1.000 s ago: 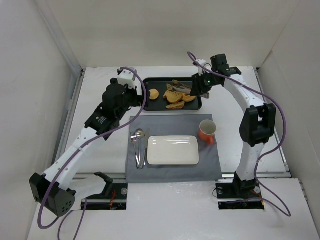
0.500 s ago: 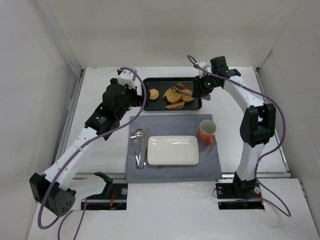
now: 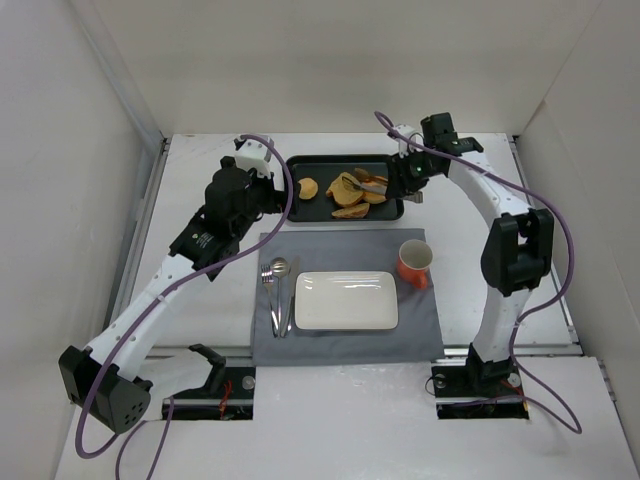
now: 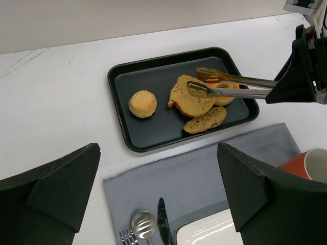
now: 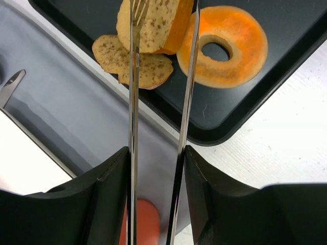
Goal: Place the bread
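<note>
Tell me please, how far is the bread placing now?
Nothing is placed yet: the white plate is bare. The larger bread slice and the half-slice lie in the black tray. The right gripper holds tongs, tips at the larger bread slice. Gripping, carrying and setting down remain.

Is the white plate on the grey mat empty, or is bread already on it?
Empty: the white plate is bare; the large bread slice and the narrow slice are in the black tray.
</note>
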